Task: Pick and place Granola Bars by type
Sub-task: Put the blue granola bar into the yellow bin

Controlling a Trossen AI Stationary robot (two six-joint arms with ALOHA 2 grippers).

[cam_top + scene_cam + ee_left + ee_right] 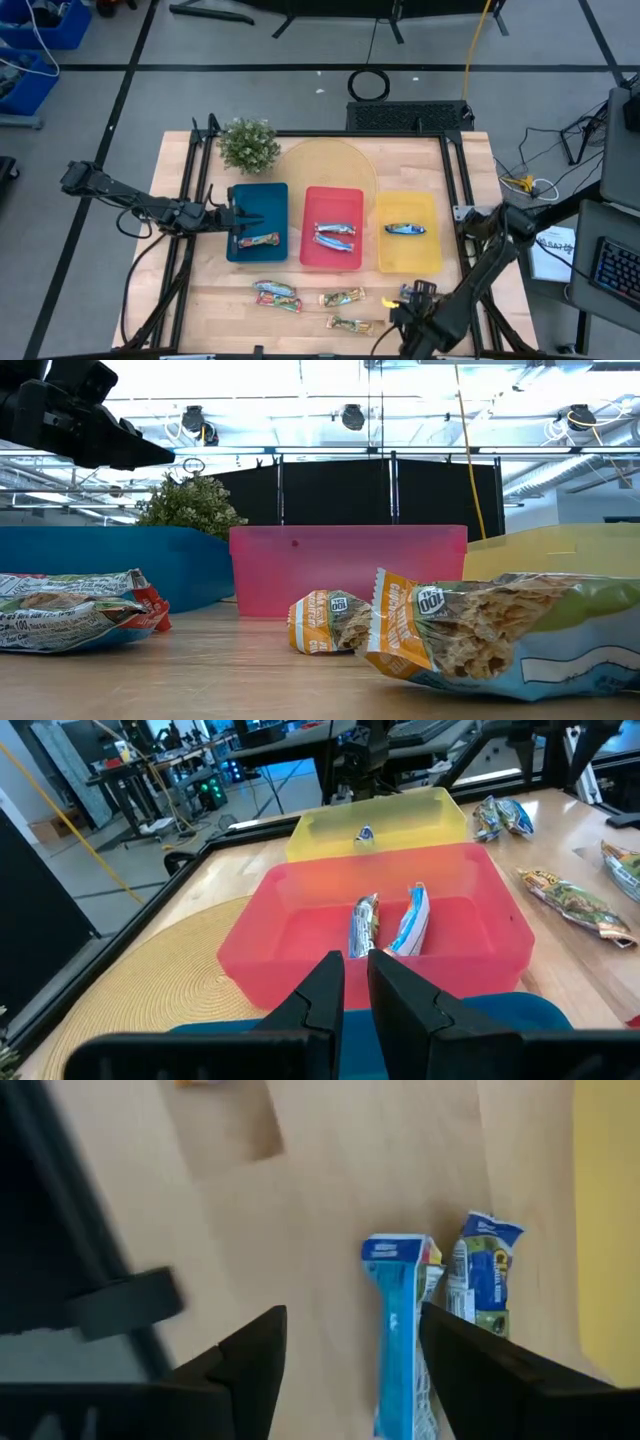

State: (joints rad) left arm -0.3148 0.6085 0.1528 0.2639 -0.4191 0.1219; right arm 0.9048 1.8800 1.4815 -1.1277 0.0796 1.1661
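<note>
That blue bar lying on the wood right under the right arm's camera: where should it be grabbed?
Across its narrow middle, coming straight down. The blue bar lies flat on the table, long and slim, beside a second bar. The right hand hovers open above it.

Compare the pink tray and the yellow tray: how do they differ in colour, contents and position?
The pink tray holds two bars; the yellow tray holds one. The pink tray sits in the middle of the row, next to the blue tray; the yellow tray sits at the row's right end. Both are rectangular, open-topped trays on the table.
</note>
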